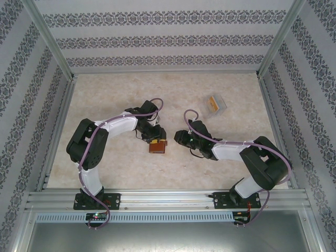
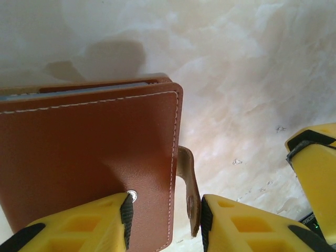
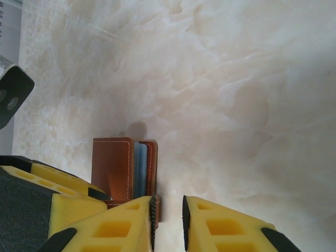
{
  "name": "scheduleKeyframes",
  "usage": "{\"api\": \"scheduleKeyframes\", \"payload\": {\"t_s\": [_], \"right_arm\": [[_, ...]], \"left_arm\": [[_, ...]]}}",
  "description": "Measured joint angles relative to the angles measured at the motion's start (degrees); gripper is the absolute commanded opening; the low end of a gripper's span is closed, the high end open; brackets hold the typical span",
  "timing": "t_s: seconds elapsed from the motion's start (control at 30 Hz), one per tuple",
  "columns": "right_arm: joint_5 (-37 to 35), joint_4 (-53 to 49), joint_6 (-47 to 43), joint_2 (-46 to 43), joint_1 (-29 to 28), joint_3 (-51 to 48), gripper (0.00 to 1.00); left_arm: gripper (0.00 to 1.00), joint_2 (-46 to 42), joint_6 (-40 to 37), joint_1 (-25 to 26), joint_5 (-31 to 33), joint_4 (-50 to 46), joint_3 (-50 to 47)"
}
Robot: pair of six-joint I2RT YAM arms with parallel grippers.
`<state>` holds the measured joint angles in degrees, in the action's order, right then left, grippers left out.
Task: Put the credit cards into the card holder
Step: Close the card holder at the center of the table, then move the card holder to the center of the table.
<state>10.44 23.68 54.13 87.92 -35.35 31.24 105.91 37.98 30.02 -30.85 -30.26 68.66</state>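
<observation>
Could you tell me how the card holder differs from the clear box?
The card holder is opaque brown leather; the plastic box is clear, with an orange card inside. The card holder lies mid-table; the box lies farther back, to the right. Both rest on the table.

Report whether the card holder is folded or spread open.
Folded, slightly ajar: the card holder shows a blue-grey sliver between its brown covers, and its snap strap hangs loose.

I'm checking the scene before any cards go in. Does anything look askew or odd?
The card holder has its snap strap undone. The strap curls loose off the edge, between the fingers of the left gripper. Otherwise nothing stands out.
</observation>
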Motion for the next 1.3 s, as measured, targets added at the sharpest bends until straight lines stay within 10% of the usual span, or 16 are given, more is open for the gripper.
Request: {"api": "scheduleKeyframes", "payload": {"t_s": [0.8,1.3], "right_arm": [[2.8,2.3,-0.1,0.0,-1.5,-1.5,0.26],[10.5,13.2,6.3,10.6,-7.7,-0.9,0.35]], "left_arm": [[0.0,0.0,-0.3,0.0,1.0,0.2,1.2],[0.0,0.0,-0.3,0.0,0.9,0.2,1.2]]}}
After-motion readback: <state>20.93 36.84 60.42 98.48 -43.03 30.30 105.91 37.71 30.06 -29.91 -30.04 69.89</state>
